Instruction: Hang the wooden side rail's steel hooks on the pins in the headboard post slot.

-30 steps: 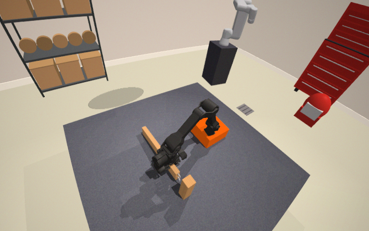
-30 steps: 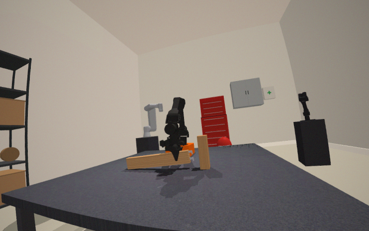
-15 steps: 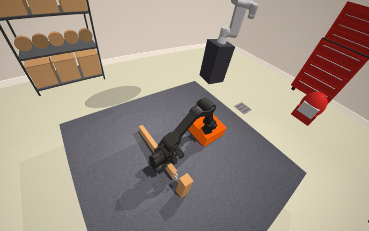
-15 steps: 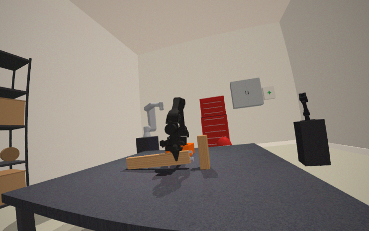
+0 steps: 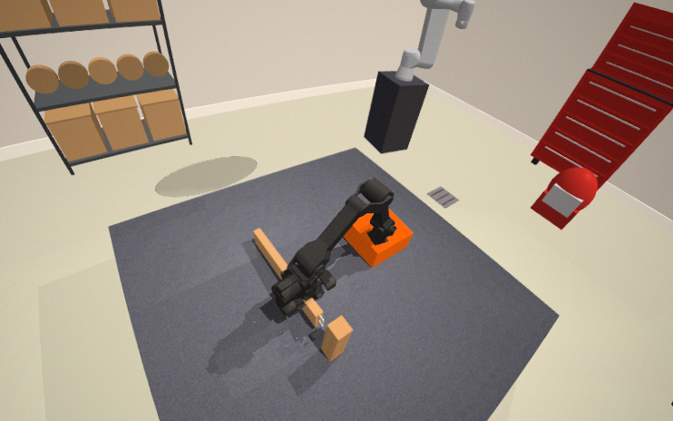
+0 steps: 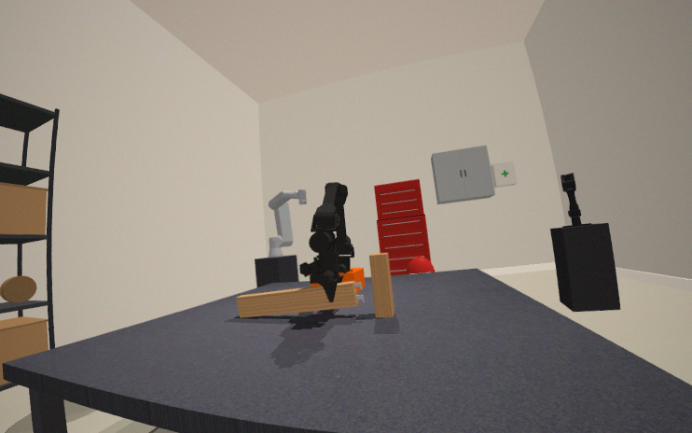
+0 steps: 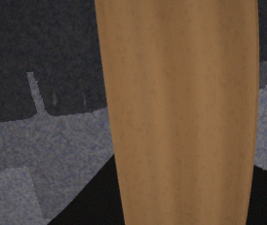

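Observation:
The wooden side rail (image 5: 269, 251) (image 6: 279, 301) (image 7: 180, 111) slants upward, its far end resting on the table and its hook end raised. My gripper (image 6: 331, 296) is shut on the rail near its hook end. Two steel hooks (image 5: 320, 319) (image 6: 359, 293) stick out of the raised end toward the post, with a small gap to it. The headboard post (image 5: 335, 340) (image 6: 383, 285) stands upright on the table. Its slot and pins are hidden in the top and exterior views, and the wrist view shows only the rail between black fingers.
The arm's orange base block (image 5: 375, 252) (image 6: 356, 278) stands on the dark table (image 5: 433, 339) (image 6: 445, 365), behind the rail in the exterior view. Shelves, a red cabinet and other robots on pedestals stand off the table.

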You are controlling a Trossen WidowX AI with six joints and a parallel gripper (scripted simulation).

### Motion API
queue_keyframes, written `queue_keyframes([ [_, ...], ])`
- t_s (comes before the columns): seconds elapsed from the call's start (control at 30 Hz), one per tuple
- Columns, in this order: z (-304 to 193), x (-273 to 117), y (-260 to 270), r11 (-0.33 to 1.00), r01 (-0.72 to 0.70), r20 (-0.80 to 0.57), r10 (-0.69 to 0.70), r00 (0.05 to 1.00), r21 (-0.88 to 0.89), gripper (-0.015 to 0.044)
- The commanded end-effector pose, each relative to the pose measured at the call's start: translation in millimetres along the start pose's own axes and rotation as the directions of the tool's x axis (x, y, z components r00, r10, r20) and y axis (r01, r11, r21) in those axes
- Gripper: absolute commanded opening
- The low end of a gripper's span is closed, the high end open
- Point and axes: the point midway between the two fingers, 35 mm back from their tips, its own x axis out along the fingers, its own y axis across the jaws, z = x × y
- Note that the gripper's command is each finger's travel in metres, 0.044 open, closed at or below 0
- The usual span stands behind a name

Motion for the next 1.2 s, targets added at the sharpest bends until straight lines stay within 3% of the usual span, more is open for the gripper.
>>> queue_keyframes([
  [0.0, -1.3, -4.7, 5.4, 1.000, -0.017, 0.002, 0.017, 1.000, -0.002, 0.0000],
  [1.17, -5.3, -4.1, 7.0, 1.000, -0.017, 0.002, 0.017, 1.000, -0.002, 0.0000],
])
